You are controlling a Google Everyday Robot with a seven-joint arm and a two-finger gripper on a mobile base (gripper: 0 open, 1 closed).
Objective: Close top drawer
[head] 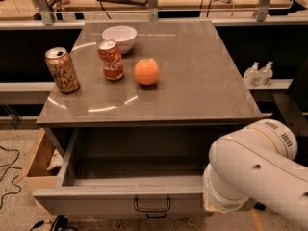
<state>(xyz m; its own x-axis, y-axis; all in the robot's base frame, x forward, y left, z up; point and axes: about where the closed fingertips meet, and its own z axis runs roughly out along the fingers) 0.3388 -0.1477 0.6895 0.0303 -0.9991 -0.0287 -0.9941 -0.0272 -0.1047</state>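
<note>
The top drawer (120, 200) is pulled out from under the grey cabinet top (192, 81), with its plain grey inside showing nothing in it. Its flat front faces me and carries a small dark bar handle (152, 205) at the centre. My white arm (255, 172) fills the lower right and covers the drawer's right front corner. My gripper is in view, closed, at the lower left end of that arm. It touches the drawer.
On the cabinet top stand a gold can (62, 70), a red cola can (110, 60), an orange (146, 71) and a white bowl (120, 36). A tan cardboard box (38, 162) sits on the floor at the left. Two bottles (259, 73) stand on a shelf at the right.
</note>
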